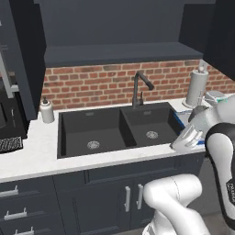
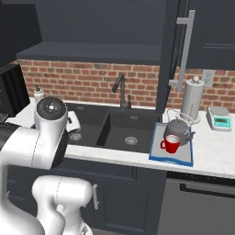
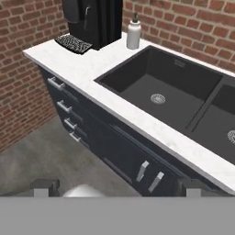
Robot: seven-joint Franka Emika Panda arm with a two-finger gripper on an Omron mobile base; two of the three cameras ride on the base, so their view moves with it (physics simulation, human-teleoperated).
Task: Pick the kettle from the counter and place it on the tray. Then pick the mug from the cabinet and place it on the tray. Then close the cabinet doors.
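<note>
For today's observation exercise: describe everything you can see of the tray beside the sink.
The tray is a flat rectangle, grey inside with a blue rim, lying level on the white counter just right of the black sink. On it stand the dark grey kettle at the back and the red mug in front, both upright. Nothing grips it.

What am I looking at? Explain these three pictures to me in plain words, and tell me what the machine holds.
A white robot arm stands before a kitchen counter. Two pictures come from cameras behind it, one on its left and one on its right. The third looks along its end effector, down at the black sink. On the counter, a blue-rimmed tray carries the kettle and the red mug. The end effector is open and holds nothing. A cabinet door hangs open.
</note>
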